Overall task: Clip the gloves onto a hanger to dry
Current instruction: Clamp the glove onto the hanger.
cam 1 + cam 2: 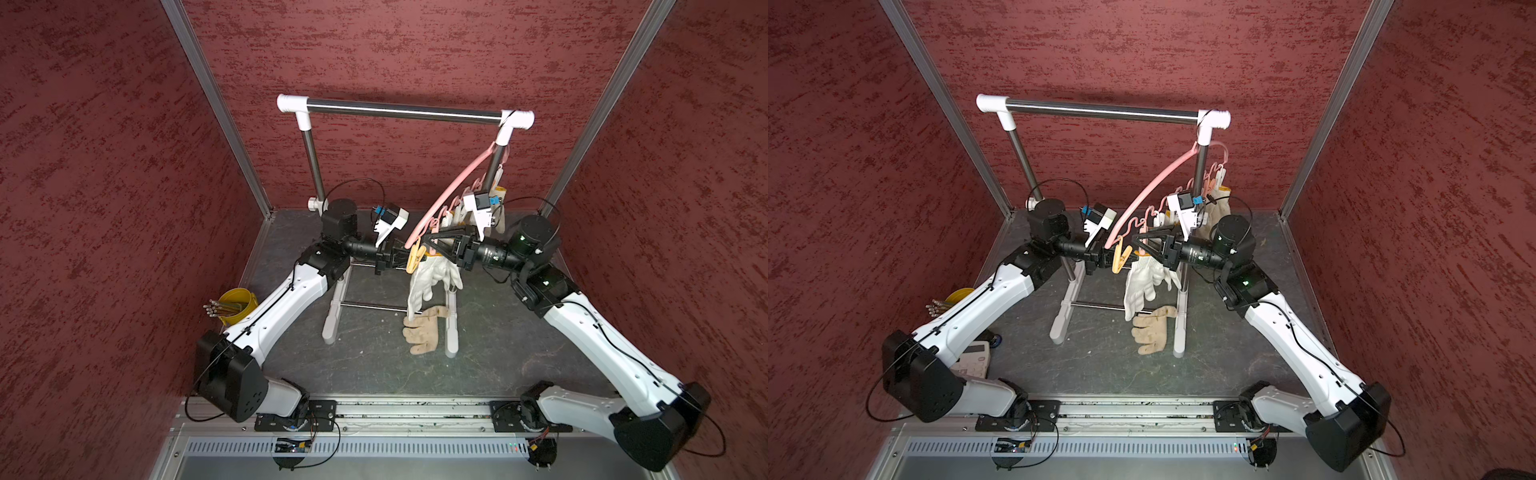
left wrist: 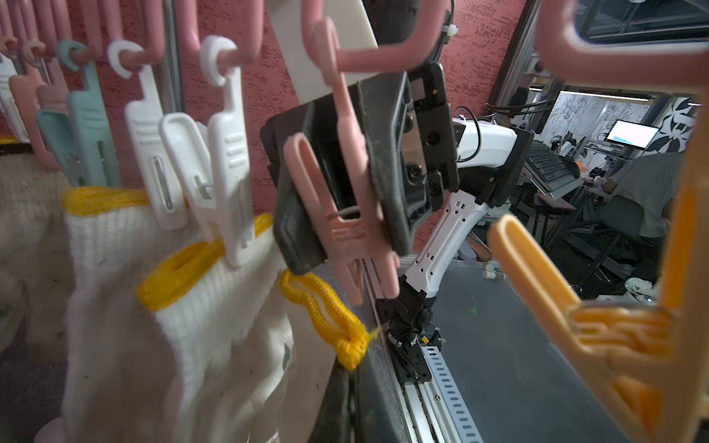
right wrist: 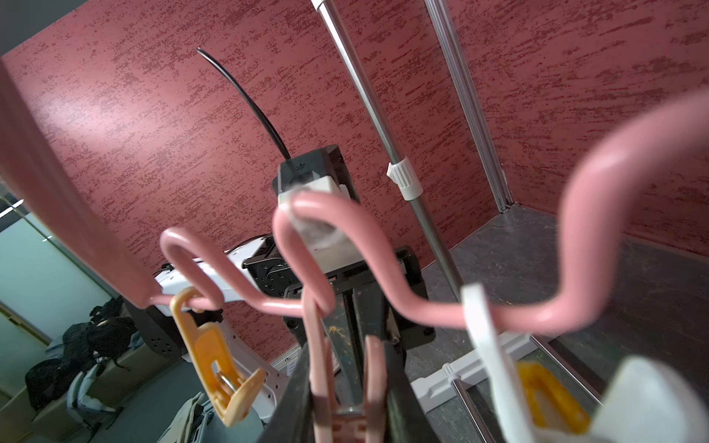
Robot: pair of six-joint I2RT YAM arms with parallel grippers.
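1 pink clip [image 2: 307, 165] in R gripper [image 2: 345, 249]

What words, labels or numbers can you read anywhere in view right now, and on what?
No text reads clearly.
White print on the right arm's black cylindrical wrist joint: too small to read.
Keys of the white plastic calculator: too blurred to read.

The right tool [image 3: 347, 387] pinches a pink clip [image 3: 320, 368] hanging from the hanger [image 3: 422, 307].
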